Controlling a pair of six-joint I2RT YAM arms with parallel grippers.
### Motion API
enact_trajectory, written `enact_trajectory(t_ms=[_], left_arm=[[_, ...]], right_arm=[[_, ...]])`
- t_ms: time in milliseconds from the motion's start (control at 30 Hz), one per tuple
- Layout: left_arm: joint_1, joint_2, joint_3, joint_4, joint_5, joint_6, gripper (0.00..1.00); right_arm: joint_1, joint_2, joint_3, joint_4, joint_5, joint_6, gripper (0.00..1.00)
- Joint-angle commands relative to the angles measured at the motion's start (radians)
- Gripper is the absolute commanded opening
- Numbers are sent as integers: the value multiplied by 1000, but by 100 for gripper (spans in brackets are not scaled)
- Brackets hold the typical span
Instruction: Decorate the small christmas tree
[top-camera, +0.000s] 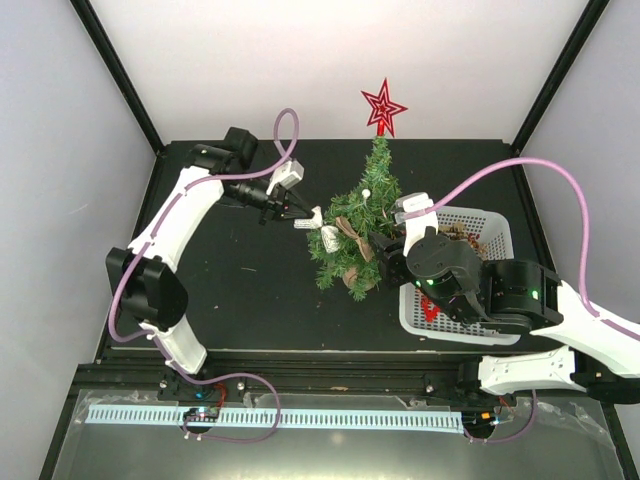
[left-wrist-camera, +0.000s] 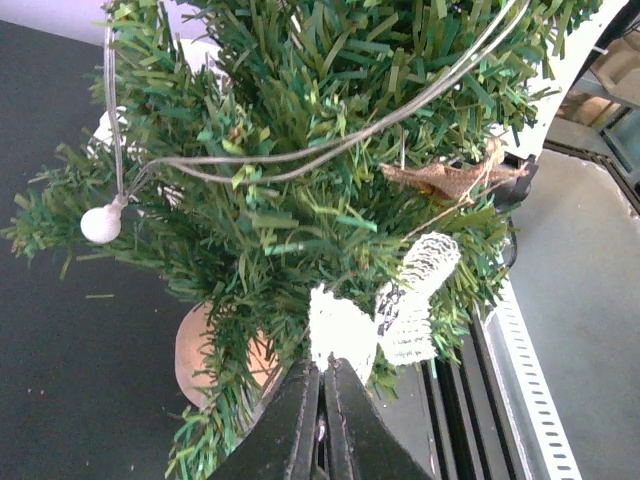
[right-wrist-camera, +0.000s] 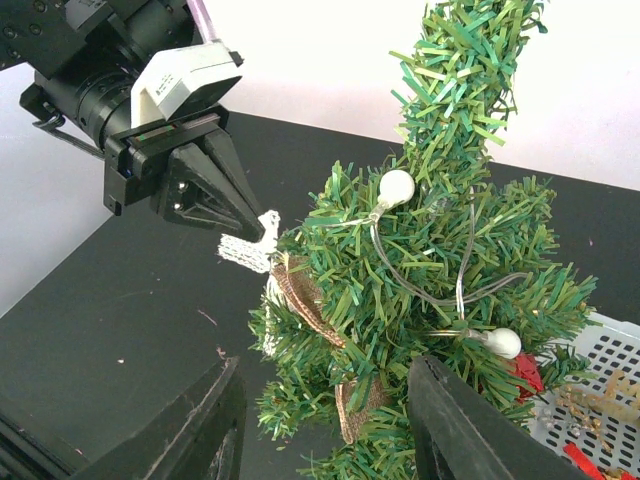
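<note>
The small christmas tree (top-camera: 352, 225) stands mid-table with a red star (top-camera: 383, 108) on its top and a tan wooden base (left-wrist-camera: 198, 352). A wire with white bulbs (right-wrist-camera: 396, 188) and a burlap ribbon (right-wrist-camera: 305, 300) hang in its branches. My left gripper (top-camera: 293, 214) is at the tree's left side, shut on a white lace ribbon (left-wrist-camera: 340, 325) that lies against the lower branches (left-wrist-camera: 300, 140). My right gripper (right-wrist-camera: 330, 440) is at the tree's right side. Its fingers (right-wrist-camera: 470, 430) stand apart, open, with branches (right-wrist-camera: 350, 420) reaching between them.
A white basket (top-camera: 495, 232) holding more ornaments sits right of the tree, partly under my right arm. The dark table (top-camera: 240, 290) ends at a metal rail along the near edge.
</note>
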Motion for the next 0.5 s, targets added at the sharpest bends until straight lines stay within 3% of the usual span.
enact_trajectory(t_ms=[0, 467], left_arm=[[-33, 29, 58, 19, 32, -18, 2], [-77, 92, 71, 39, -17, -45, 2]], right_arm=[[5, -7, -10, 19, 24, 8, 45], [5, -16, -22, 21, 23, 21, 45]])
